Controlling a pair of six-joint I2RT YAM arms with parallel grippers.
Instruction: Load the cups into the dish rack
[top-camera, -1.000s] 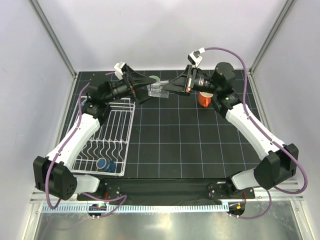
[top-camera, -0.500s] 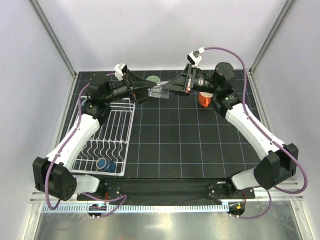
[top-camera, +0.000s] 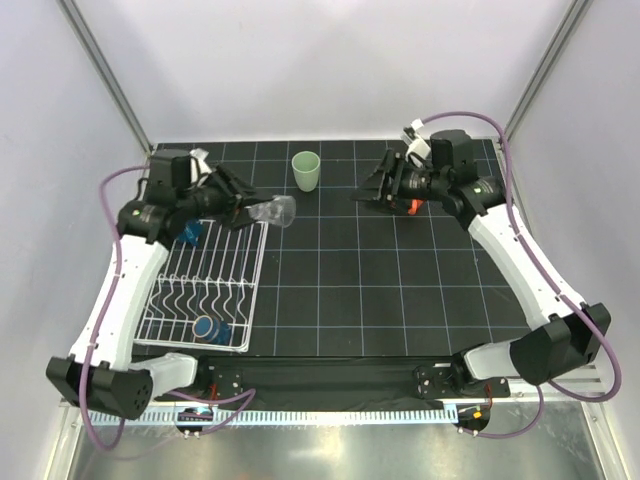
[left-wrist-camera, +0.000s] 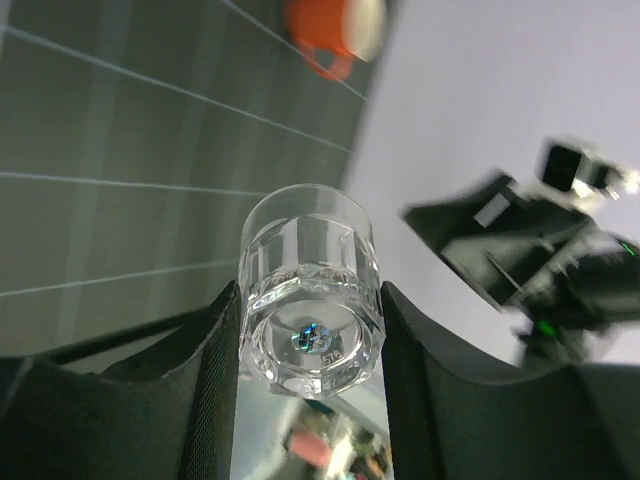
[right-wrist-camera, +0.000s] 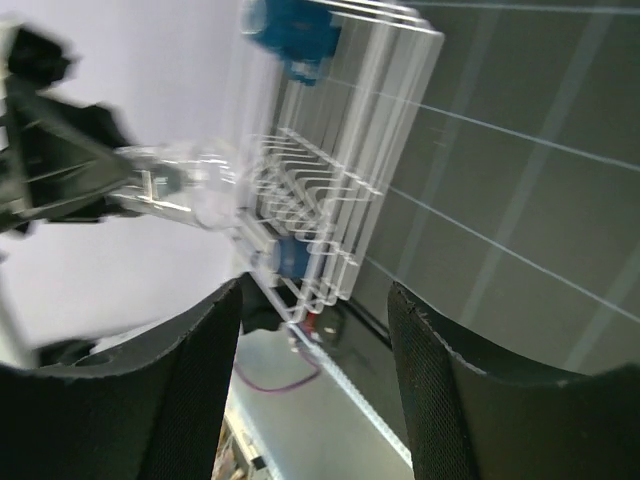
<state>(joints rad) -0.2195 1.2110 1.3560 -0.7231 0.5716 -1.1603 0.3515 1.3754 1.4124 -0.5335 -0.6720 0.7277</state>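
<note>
Left gripper (top-camera: 255, 212) is pinching the glass (top-camera: 277, 212). In the left wrist view its fingers (left-wrist-camera: 215, 380) press on both sides of the glass near the base. The glass is off the table (top-camera: 400, 300), lying roughly sideways, base toward the wrist and mouth pointing right. In the top view it sits at the far right corner of the rack (top-camera: 205, 290), just past the wire edge, not down in the tines.

Right gripper (top-camera: 370, 195) is spread, with nothing between the fingers; the right wrist view looks straight through the gap to the rack. It hangs over the far right part of the table, aimed left toward the glass and well apart from it.

The rack lies along the left edge of the table. Two cups are in it:
- Blue mug (top-camera: 210, 327) lies on its side at the rack's near edge, right of centre.
- Second blue mug (top-camera: 190, 230) is at the rack's far end, left side, partly hidden by the left arm. Can't tell if it is upright or tipped.

Tumbler (top-camera: 306, 171) stands mouth up near the far edge of the table, about mid-width, between the two grippers and farther back.

Orange mug (left-wrist-camera: 335, 30) is on the table toward the far right. In the top view it is mostly hidden behind the right gripper. The left wrist view shows it blurred, with the handle visible.
</note>
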